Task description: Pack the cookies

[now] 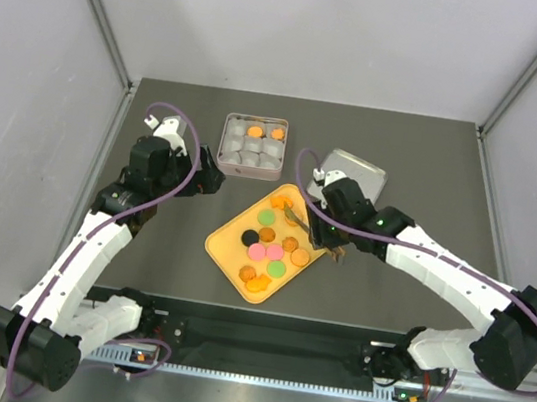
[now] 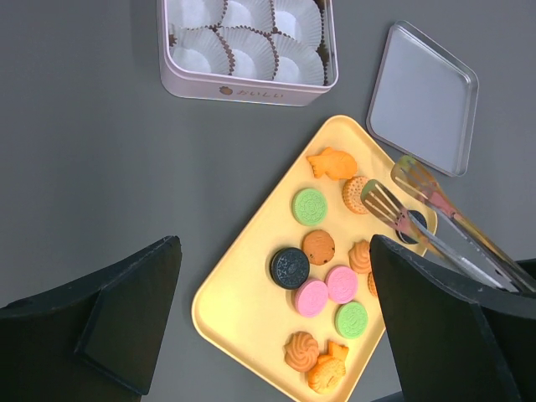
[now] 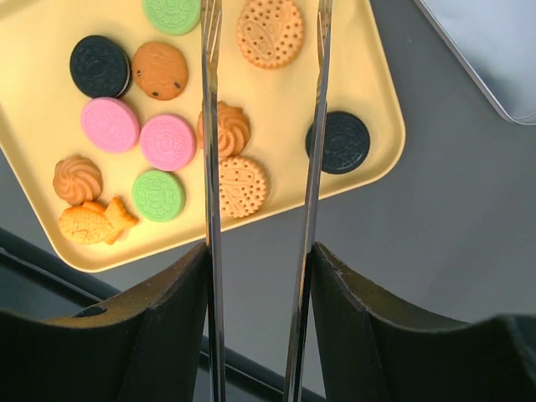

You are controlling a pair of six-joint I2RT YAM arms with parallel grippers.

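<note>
So, the right gripper point(image 3: 258, 255) has its two fingers pressed against the handles of a pair of metal tongs point(image 3: 210, 126), one blade against each finger. The blades themselves stand apart, running straight out ahead of the gripper over a yellow tray point(image 3: 352, 75). Most of the cookies point(image 3: 168, 141) sit on that tray. In the gap between the blades, ahead of the fingers, there's a round orange one, then an orange swirl, then a dotted biscuit further out. A black one sits right at the outer side of the right-hand blade, partly tucked behind it. Off to the other side of the tongs are two pink ones, two green, a black, a brown, another swirl and a fish-shaped one. Can't tell from the left wrist view whether the tong tips actually touch the cookie under them.

The left gripper point(image 2: 270, 249) is spread wide with nothing in it, hanging above the dark table point(image 2: 92, 167). The near corner of the tray lies under and just ahead of its fingers. Further ahead is the pink tin point(image 2: 251, 84) with its white paper cups point(image 2: 251, 50), and from the top view two orange cookies are already sitting in cups in there. The tin's lid point(image 2: 427, 100) lies flat ahead and to the right, beside the tray's far corner.
</note>
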